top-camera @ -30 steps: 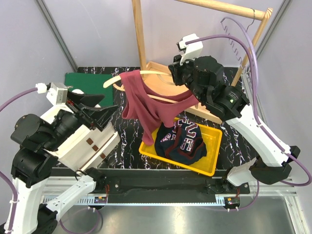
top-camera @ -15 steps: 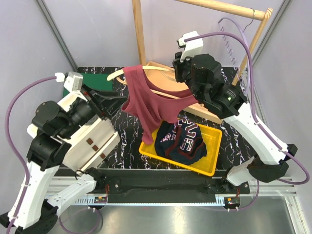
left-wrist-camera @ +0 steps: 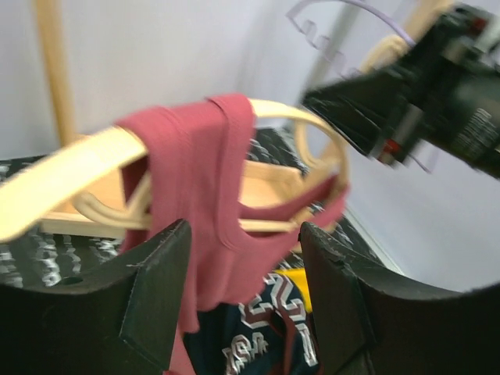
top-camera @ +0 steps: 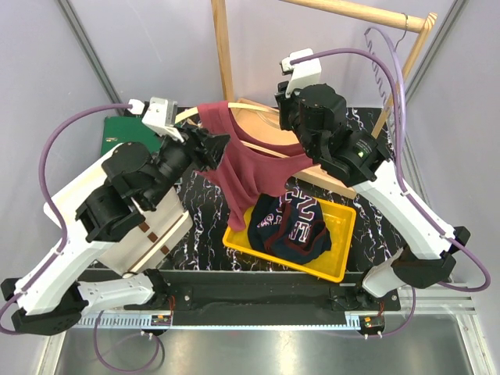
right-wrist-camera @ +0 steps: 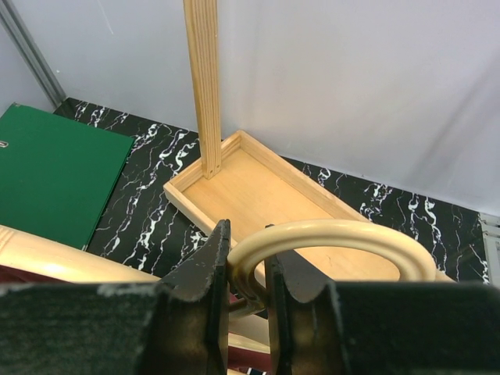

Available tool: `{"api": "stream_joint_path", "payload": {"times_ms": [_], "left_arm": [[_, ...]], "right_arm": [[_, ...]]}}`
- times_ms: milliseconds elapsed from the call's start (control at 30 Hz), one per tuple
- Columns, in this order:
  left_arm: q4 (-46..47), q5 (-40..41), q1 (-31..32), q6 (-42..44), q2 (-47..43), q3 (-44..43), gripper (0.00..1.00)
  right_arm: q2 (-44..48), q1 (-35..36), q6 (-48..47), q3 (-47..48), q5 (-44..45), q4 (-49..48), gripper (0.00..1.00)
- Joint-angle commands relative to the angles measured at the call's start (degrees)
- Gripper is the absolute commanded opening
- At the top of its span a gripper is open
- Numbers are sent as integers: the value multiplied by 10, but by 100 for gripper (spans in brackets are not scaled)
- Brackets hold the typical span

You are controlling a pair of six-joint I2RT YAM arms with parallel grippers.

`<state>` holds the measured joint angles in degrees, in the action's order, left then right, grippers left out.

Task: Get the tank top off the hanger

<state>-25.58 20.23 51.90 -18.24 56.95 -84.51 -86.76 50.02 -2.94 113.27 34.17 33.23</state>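
The top external camera looks steeply down from above and behind the arm bases, far enough to take in the whole table [top-camera: 203, 234]. The left wrist camera looks through the left gripper [left-wrist-camera: 242, 305] at the nearby hanger [left-wrist-camera: 78, 160]. The right wrist camera (the closest) looks down past the right gripper [right-wrist-camera: 246, 250]. All three views share the hanger.
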Motion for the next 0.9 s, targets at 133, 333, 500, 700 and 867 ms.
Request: {"api": "stream_joint_path", "payload": {"times_ms": [133,333,500,700,867], "left_arm": [[33,238,43,80,79,-67,65],[51,283,53,103,121,-91,63],[62,312,54,122,145,-109,49],[70,323,55,145,156,-122,22],[68,321,55,156,155,-132,0]], "right_arm": [[-2,-3,5,23,35,-23,0],[2,-3,7,18,31,-23,0],[10,-3,14,5,27,-23,0],[25,-2,19,-17,30,-23,0],[48,-3,26,-52,34,-26,0]]}}
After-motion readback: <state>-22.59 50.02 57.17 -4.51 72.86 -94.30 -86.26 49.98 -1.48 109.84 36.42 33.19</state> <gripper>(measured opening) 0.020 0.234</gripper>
